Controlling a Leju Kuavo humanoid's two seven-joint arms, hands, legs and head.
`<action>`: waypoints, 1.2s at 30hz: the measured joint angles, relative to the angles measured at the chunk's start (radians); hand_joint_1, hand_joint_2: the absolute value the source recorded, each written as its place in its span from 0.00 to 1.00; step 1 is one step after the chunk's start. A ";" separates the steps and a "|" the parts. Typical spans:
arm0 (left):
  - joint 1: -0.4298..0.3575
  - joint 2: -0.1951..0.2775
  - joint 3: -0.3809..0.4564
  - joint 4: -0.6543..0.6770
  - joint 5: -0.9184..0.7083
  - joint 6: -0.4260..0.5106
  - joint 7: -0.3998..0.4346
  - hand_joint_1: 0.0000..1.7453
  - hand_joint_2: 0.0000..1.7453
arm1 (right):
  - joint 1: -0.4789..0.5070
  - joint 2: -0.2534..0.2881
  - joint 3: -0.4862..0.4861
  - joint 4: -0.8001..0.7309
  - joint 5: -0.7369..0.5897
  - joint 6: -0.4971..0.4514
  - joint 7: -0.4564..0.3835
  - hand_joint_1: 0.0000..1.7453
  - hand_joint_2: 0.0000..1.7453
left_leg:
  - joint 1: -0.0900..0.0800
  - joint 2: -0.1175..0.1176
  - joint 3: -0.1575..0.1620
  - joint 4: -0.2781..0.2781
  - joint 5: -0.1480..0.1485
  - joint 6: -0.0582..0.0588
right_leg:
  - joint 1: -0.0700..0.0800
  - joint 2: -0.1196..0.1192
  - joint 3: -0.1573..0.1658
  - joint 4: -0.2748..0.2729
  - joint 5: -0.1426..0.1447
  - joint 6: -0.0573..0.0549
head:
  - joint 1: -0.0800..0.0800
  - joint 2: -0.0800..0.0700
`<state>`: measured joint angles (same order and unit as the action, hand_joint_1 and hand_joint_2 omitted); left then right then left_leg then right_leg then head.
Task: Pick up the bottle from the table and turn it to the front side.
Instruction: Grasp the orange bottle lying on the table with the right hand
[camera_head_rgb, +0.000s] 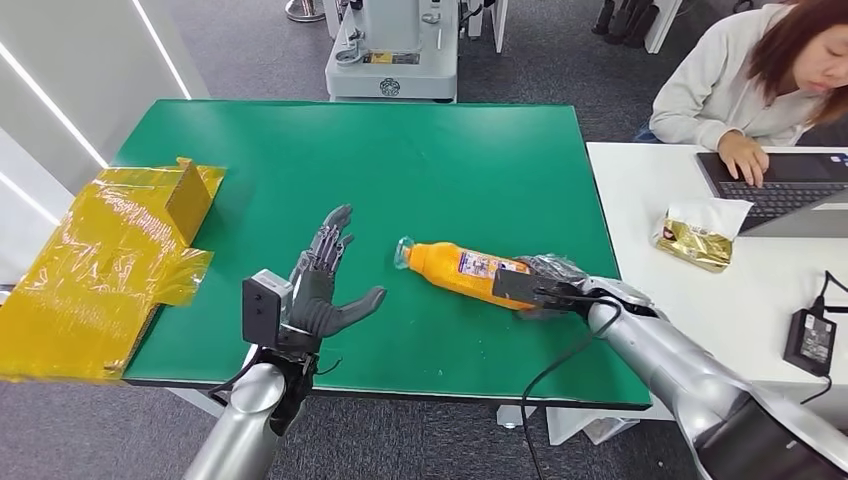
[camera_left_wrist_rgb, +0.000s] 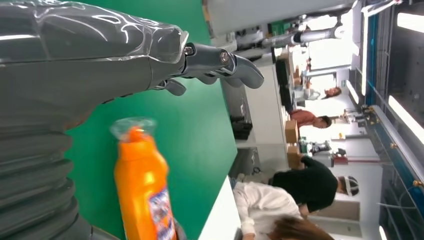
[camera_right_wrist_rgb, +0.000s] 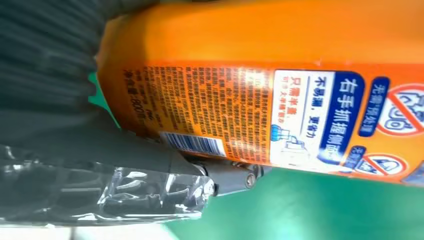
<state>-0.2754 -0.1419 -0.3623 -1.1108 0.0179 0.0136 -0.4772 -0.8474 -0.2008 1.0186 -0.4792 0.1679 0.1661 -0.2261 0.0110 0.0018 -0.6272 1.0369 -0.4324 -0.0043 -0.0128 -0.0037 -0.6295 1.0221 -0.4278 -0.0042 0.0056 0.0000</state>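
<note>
On the green tabletop (camera_head_rgb: 400, 170), toward its front-right corner, the orange bottle (camera_head_rgb: 465, 270) lies on its side, its base hidden inside the right hand (camera_head_rgb: 548, 283), which grips it. The left hand (camera_head_rgb: 320, 290) hovers beside the cap, fingers spread, holding nothing. The label's Chinese print is mostly too small to read, but "800" and a barcode show.

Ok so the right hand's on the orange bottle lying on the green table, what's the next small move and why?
Probably lift it straight up a little. The right hand already wraps the base end of the orange bottle, which lies on its side on the green table, and the right wrist view shows barcode and fine print, likely the back label. The left hand waits open nearby. Clearing the table should make turning easier.
</note>
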 joint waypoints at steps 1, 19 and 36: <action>0.000 0.001 0.000 -0.002 -0.012 0.017 -0.003 0.00 1.00 | 0.028 0.000 -0.031 -0.025 -0.044 -0.003 -0.022 1.00 1.00 | 0.000 0.000 0.000 0.000 0.000 0.000 | 0.000 0.000 0.000 0.000 0.000 0.000 | 0.000 0.000; 0.007 0.019 0.000 -0.080 -0.262 0.363 -0.024 0.00 1.00 | 0.510 0.057 -0.313 -0.561 -0.264 -0.162 -0.125 1.00 1.00 | 0.000 -0.002 -0.002 -0.001 -0.003 -0.001 | 0.000 -0.002 -0.002 0.000 -0.005 0.000 | 0.000 0.000; -0.103 0.051 -0.004 -0.006 0.247 -0.340 0.190 0.00 1.00 | 0.475 0.111 -0.514 -0.611 -0.131 -0.173 -0.170 1.00 1.00 | 0.000 -0.001 -0.001 0.000 -0.002 -0.001 | 0.000 -0.002 -0.002 0.001 -0.003 -0.001 | 0.000 0.000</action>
<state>-0.3782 -0.0910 -0.3665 -1.1169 0.2646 -0.3267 -0.2877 -0.3729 -0.0894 0.5050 -1.0904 0.0372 -0.0071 -0.3962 0.0110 0.0010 -0.6286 1.0366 -0.4346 -0.0056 -0.0127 -0.0054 -0.6315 1.0226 -0.4311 -0.0050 0.0056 0.0000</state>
